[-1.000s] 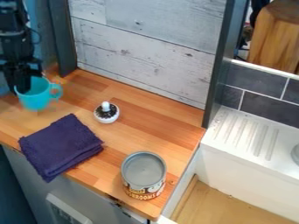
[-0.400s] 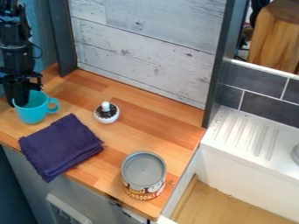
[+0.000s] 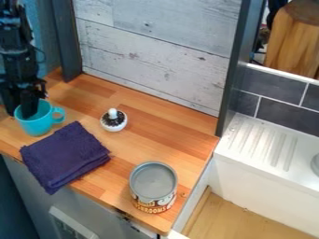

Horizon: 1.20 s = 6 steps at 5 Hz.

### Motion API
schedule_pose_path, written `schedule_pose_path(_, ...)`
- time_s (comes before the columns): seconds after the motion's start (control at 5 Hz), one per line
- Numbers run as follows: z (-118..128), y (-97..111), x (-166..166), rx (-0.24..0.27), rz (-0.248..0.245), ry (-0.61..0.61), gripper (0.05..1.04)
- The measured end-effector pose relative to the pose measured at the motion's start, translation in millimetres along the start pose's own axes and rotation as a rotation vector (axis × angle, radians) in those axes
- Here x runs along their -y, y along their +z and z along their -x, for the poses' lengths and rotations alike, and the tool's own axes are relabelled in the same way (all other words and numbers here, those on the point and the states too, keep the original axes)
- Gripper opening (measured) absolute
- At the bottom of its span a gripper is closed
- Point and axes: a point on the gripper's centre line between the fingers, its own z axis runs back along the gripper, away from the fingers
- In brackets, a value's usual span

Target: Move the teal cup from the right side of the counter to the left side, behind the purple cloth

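Observation:
Hanging at the left edge, my black gripper (image 3: 19, 107) is open at the turquoise mug (image 3: 38, 125). One finger dips into the mug and the other stands outside its left rim. The mug is upright on the wooden counter, its handle turned to the right, near the back-left corner of a folded dark purple cloth (image 3: 64, 156). Part of the mug's inside is hidden by the finger.
A small white pot (image 3: 114, 123) with dark filling and a white knob stands right of the mug. A closed tin can (image 3: 153, 182) stands near the counter's front right edge. A whitewashed plank wall (image 3: 156, 56) rises behind; a white sink (image 3: 261, 144) lies right.
The mug has come down and toward the front, shifting slightly left and then back right, with my gripper moving along. Most recently the fingers have spread apart at its rim.

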Motion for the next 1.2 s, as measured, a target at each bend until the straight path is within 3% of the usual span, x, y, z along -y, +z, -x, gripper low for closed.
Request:
schedule_pose_path(0.2,0.9,13.8,5.1,0.05,0.017,-0.009,0.909)
schedule_pose_path(0.4,2.5,37.2,21.3,0.143,-0.009,-0.054,1.01)
schedule_pose_path(0.6,4.6,58.9,68.9,0.191,-0.012,-0.182,1.005)
schedule_pose_path(0.8,10.5,61.0,103.8,0.192,-0.031,-0.279,1.001)
schedule_pose_path(1.0,7.4,60.7,132.4,0.186,-0.086,-0.402,1.001)
schedule_pose_path(1.2,6.2,56.9,140.8,0.194,-0.121,-0.444,1.001)
